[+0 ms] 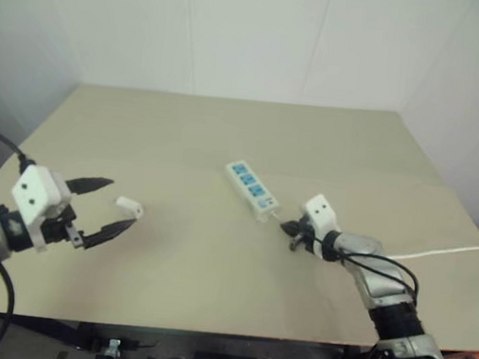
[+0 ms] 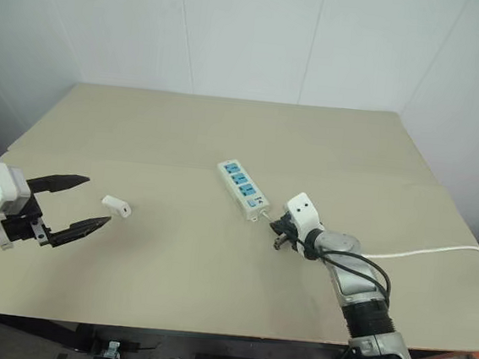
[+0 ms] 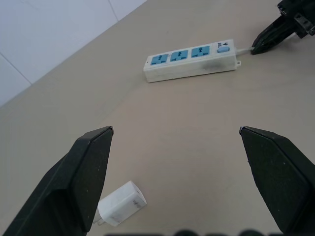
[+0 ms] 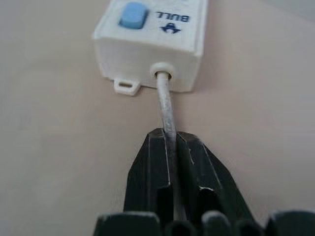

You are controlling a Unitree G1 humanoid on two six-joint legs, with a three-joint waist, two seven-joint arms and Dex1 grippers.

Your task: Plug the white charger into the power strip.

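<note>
Lying at frame left just beside the wide left claw (image 1: 99, 212), the charger (image 1: 129, 208) sat nearer it, while the right claw (image 4: 170, 147) pinched the strip's (image 1: 251, 189) cord (image 4: 166, 108).

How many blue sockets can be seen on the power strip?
3. They sit in one row along the top of the power strip: one at the far end, one in the middle, one beside the blue switch. None seems hidden.
</note>
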